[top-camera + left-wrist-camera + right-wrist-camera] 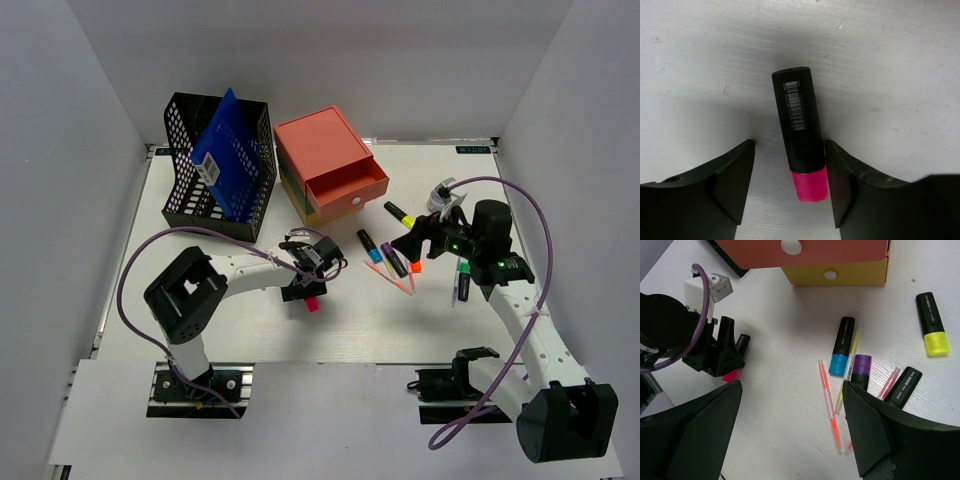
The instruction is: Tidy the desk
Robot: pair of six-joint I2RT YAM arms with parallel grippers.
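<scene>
White-walled bench (380,330): highlighters (371,247) lie loose toward its right edge, drawer (345,190) open; sorting seems barely begun. Left pincer (790,147), released, straddles a pink highlighter (797,120); right pincer (792,386) hovers released.

Six highlighters, capped pink (800,135), blue (842,346), purple (860,371), yellow (932,325), orange (416,266) and green (462,283); four thin pens, one red (829,405), one yellow (842,395), one pink (889,383), one blue; one drawer box (325,150); one black mesh organiser (188,175); one blue folder (230,150); one desk (400,335)
</scene>
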